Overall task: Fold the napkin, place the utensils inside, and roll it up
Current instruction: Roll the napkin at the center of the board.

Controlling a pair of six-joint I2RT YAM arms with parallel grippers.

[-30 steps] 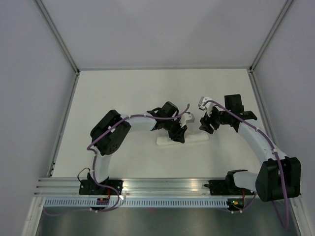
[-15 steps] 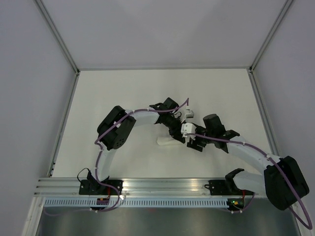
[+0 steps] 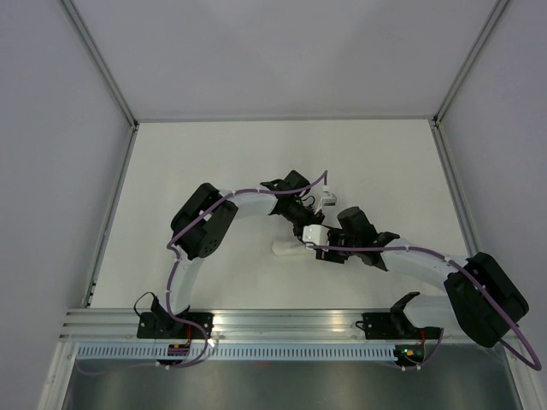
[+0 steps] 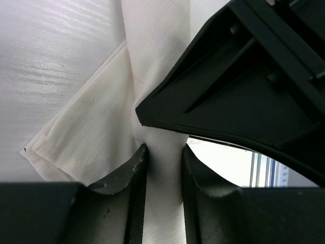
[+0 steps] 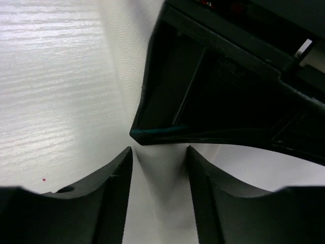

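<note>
The napkin (image 3: pixel 285 248) is a slim white roll lying mid-table, mostly covered by both grippers. My left gripper (image 3: pixel 309 232) is shut on the roll; in the left wrist view the cloth (image 4: pixel 152 76) fills the narrow gap at the gripper (image 4: pixel 163 152). My right gripper (image 3: pixel 326 253) sits right beside it from the right. Its fingers stand apart, straddling the roll (image 5: pixel 160 203) at the gripper (image 5: pixel 158 152). The utensils are hidden; none shows.
Each wrist view is largely blocked by the other gripper's black body (image 4: pixel 244 91) (image 5: pixel 228 96), very close. A flat cloth corner (image 4: pixel 66 147) sticks out from the roll. Metal rails (image 3: pixel 256 323) run along the near edge; walls enclose the white table (image 3: pixel 197 162).
My right arm has swung left and toward the near edge, from beyond the roll's right end onto the roll beside the left gripper. The left gripper has stayed on the roll.
</note>
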